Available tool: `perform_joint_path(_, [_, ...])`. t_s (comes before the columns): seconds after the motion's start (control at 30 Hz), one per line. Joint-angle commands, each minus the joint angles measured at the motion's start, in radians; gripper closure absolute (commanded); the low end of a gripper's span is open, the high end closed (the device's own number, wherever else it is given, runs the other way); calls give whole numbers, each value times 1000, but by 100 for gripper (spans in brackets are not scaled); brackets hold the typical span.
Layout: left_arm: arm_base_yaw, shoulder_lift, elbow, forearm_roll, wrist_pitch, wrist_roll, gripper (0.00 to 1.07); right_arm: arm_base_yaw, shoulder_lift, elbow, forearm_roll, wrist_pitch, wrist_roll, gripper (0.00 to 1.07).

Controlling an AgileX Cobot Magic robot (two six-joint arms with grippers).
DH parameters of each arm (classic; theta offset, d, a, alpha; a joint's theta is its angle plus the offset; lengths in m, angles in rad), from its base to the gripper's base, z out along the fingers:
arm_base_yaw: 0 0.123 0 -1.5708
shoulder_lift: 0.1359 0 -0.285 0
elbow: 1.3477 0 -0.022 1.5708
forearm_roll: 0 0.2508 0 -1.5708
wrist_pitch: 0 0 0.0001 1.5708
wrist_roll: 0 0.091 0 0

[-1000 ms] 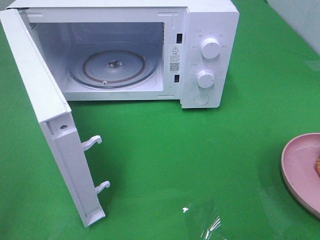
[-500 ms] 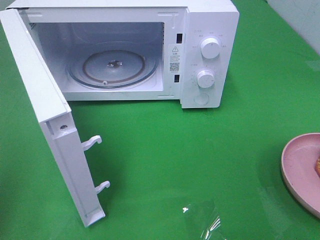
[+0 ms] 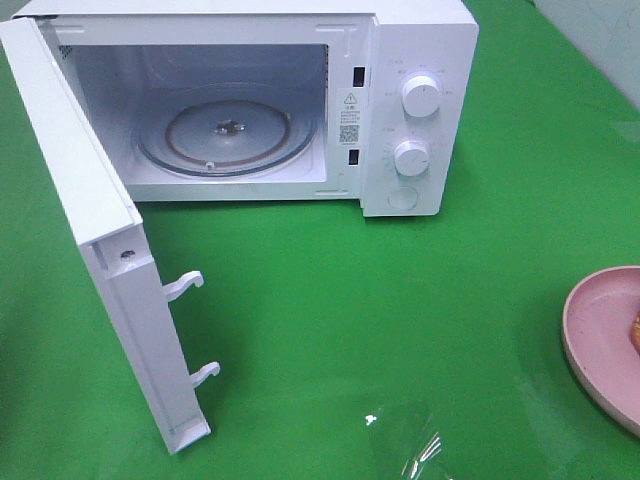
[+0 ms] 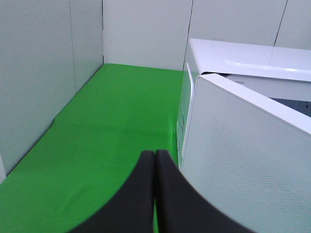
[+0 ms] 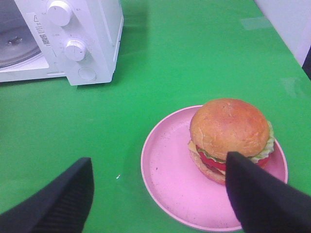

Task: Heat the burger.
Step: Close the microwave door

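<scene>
The burger (image 5: 228, 128), a golden-brown bun over lettuce, cheese and tomato, sits on a pink plate (image 5: 170, 179) on the green table. My right gripper (image 5: 159, 160) hovers over the plate, open wide, with nothing between the fingers. In the high view only a sliver of the burger (image 3: 636, 330) shows, on the plate (image 3: 595, 335) at the right edge. My left gripper (image 4: 154, 153) is shut and empty, behind the outer face of the microwave door (image 4: 243, 160). Part of my left gripper shows at the left edge of the high view.
The white microwave (image 3: 420, 60) stands at the back with its door (image 3: 90, 230) swung wide open to the left. Its glass turntable (image 3: 228, 135) holds nothing. Two knobs (image 3: 420, 97) sit on its right panel. A white wall borders the table on the left.
</scene>
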Motion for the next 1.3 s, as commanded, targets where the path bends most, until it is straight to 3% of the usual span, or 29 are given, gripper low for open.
perform_joint_path(0.03, [2, 47, 6, -4, -77, -10, 107, -5, -26, 3, 7, -8, -7, 34])
perform_joint_path(0.23, [2, 220, 6, 71, -184, -113, 107, -5, -26, 3, 7, -8, -7, 34])
perform_joint_path(0.27, [2, 269, 6, 151, -230, -168, 107, -5, -26, 3, 7, -8, -7, 34])
perform_joint_path(0.3, [2, 269, 6, 151, -230, -168, 107, -5, -26, 3, 7, -8, -7, 34])
perform_joint_path(0.33, [2, 322, 6, 256, -291, -227, 107, -5, -26, 3, 7, -8, -7, 34])
perform_joint_path(0.37, [2, 322, 6, 256, -291, -227, 107, -5, -26, 3, 7, -8, -7, 34])
perform_joint_path(0.43, [2, 395, 6, 357, -372, -288, 107, -5, -26, 3, 7, -8, -7, 34])
perform_joint_path(0.5, [-2, 444, 6, 379, -415, -314, 107, -5, -26, 3, 7, -8, -7, 34])
perform_joint_path(0.73, [-76, 560, -32, 379, -453, -309, 107, -5, -26, 3, 7, -8, -7, 34])
perform_joint_path(1.0, [-210, 706, -69, 257, -495, -214, 107, -5, -26, 3, 7, -8, -7, 34])
perform_joint_path(1.2, [-271, 772, -90, 228, -535, -203, 107, -5, -26, 3, 7, -8, -7, 34])
perform_joint_path(1.3, [-330, 825, -125, 182, -535, -165, 107, -5, -26, 3, 7, -8, -7, 34])
